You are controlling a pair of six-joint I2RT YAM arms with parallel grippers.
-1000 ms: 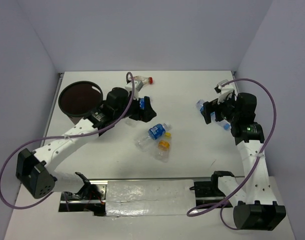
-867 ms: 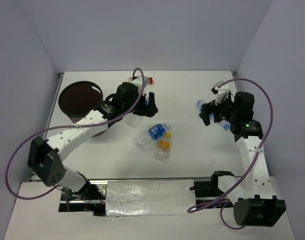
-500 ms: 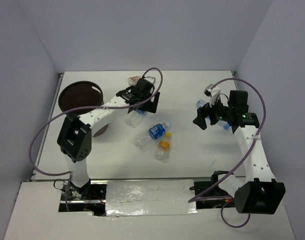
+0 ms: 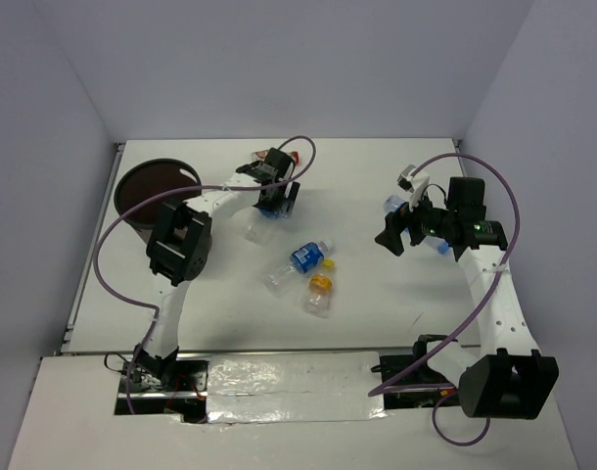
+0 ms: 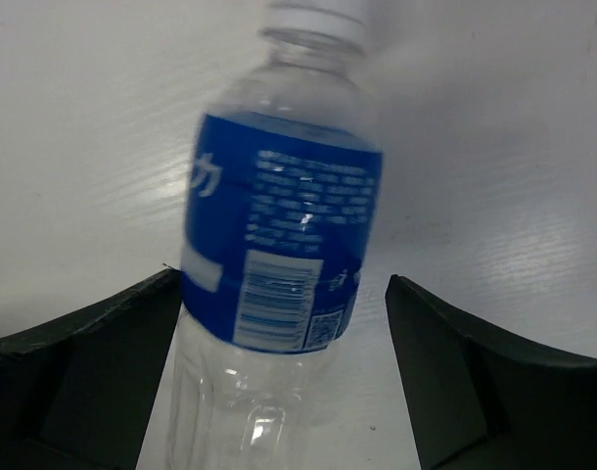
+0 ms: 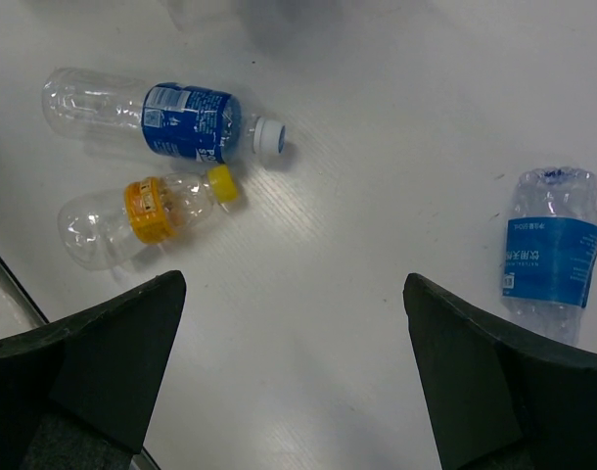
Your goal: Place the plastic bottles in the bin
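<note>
L gripper [image 5: 282, 282] is down over a blue-label bottle [image 5: 279, 235] that lies flat on the table [image 4: 377, 313], a short way right of the bin [image 4: 142, 191]. The jaws are spread wide, one finger on each side of the label, and neither seems to touch the plastic yet. So the step in hand looks like the grab. To do it well: drop a bit lower so the pads meet the body at its widest line, not the top curve, otherwise a round, slick bottle will prob. squirt out. Close across the label band, where the wall looks stiffest. It's off-centre, closer to the left finger, so shift a touch before squeezing or it gets shoved sideways. Squeeze gently since thin clear plastic will buckle. Then lift straight up, high enough to clear the bin's rim, swing left and let go over the middle, not the edge. The L arm's own links cross in front of the bin in the overhead view, so watch clearance there. R gripper [image 6: 294, 284] hangs over bare table w/ jaws apart, holding nothing, well right of the bin. Left of it are a white-cap blue-label bottle [image 6: 161, 122] and an orange-band one [image 6: 142, 211] just beside each other, between the bin and the R arm. A crumpled blue-label one [image 6: 551, 250] lies farthest from the bin. No bottle shows inside the bin, though the arm hides part of it.
</note>
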